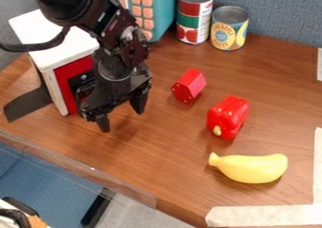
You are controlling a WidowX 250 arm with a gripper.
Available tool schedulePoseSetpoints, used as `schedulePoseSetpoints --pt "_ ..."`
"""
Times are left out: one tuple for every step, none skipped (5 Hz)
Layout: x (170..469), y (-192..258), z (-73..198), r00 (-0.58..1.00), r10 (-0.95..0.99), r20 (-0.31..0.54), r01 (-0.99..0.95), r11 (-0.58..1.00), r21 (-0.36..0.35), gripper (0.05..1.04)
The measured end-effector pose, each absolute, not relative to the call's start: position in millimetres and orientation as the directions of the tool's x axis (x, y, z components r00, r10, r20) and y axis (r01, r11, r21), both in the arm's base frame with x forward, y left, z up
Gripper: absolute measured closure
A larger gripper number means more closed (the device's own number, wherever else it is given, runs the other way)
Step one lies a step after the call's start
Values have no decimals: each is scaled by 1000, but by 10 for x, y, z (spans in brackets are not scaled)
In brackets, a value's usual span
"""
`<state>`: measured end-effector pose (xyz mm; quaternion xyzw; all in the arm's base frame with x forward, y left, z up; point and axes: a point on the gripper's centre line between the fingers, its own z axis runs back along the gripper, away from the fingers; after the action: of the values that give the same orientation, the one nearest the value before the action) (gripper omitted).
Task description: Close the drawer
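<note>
Well, on the left a white box (53, 43) holds the red drawer (63, 81), with the open gripper (121, 116) hanging just beside it, fingers apart. Rightward come a teal box (165, 6), a red block (189, 85), two cans (194, 16) at the back, a red pepper (228, 116) and a banana (253, 169).

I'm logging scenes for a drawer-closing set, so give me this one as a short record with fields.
drawer: red front on the white box, partly behind the tool; fully shut or not, cannot tell
tool: beside the drawer front, fingers apart, nothing between them
loose on table: red block, pepper, banana
layout: pepper between block and banana; banana lowest in view
at back: two upright cans, right of a teal toy with peach buttons
</note>
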<state>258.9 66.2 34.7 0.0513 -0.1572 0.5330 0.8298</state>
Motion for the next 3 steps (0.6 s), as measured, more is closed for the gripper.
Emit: schedulePoseSetpoints --pt "2537 615 317 389 875 288 -899 429 -89 83" --pt "2472 356 374 477 841 255 -848 516 -119 83" --pt "2385 70 524 572 793 210 -781 604 -157 83"
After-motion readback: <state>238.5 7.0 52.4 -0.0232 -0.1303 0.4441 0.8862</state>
